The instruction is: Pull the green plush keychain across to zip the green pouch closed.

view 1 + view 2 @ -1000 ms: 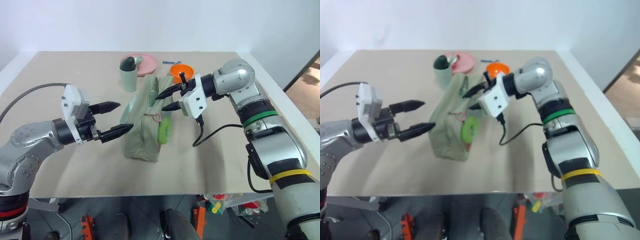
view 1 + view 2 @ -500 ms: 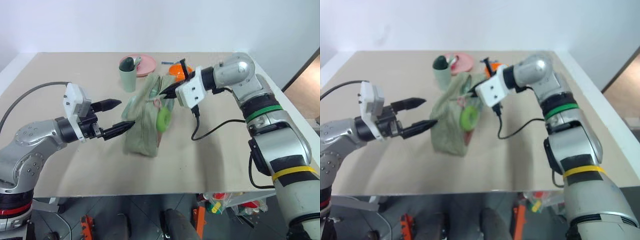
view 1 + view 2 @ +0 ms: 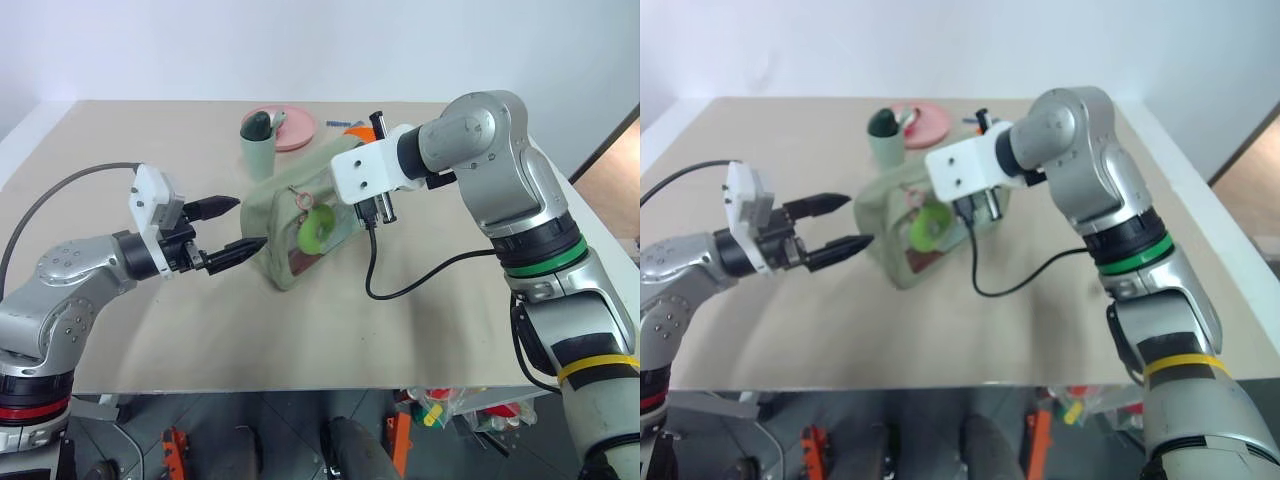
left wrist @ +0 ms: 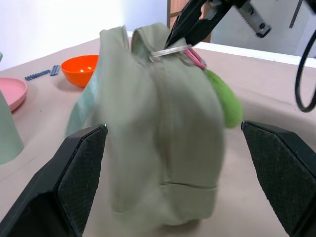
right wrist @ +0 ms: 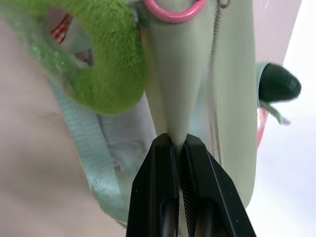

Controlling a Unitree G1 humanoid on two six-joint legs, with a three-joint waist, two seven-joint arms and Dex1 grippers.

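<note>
pouch (image 3: 290, 235): sage green, clear side panel
keychain (image 3: 318, 229): bright lime green plush
ring (image 5: 174, 10): pink
bowl (image 4: 82, 69): orange
cup (image 3: 256, 152): pale green, dark green top
plate (image 3: 297, 128): pink
bench (image 3: 420, 320): beige
left gripper (image 3: 228, 228): black fingers, white housing
cable (image 3: 420, 275): black

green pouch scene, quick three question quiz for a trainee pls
1. True or false: the left gripper has its fingers clamped on the green pouch.
2. What do the right gripper's fingers pinch? A the pink plate, B a fold of the pouch's fabric, C the orange bowl.
3. What colour is the small ring next to the green plush keychain?

Key: 1 false, its fingers are open and clear of the pouch. 2 B. 3 pink.
</note>
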